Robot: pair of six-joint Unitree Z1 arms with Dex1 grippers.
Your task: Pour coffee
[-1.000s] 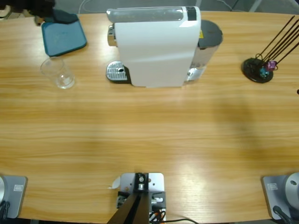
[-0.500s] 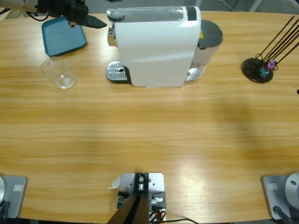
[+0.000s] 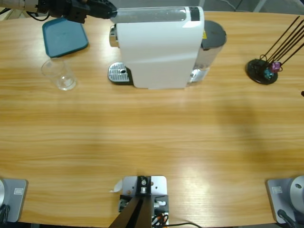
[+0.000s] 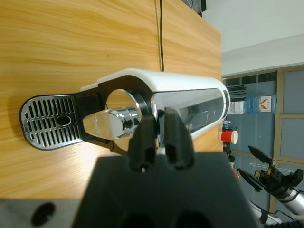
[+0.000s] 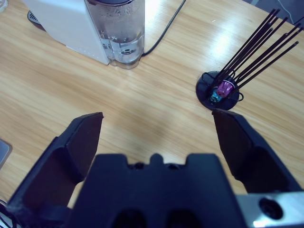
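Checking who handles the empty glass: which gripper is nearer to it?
Left. The left gripper is at the coffee machine's front top, up-right of the glass; the right gripper hangs beyond the machine's far end.

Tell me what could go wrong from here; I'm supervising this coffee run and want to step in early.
The glass stands off to the side, not on the drip tray, so anything brewed now would likely spill. The left gripper, jaws shut, is at the coffee machine by the top of its front; a hard push might shift the machine.
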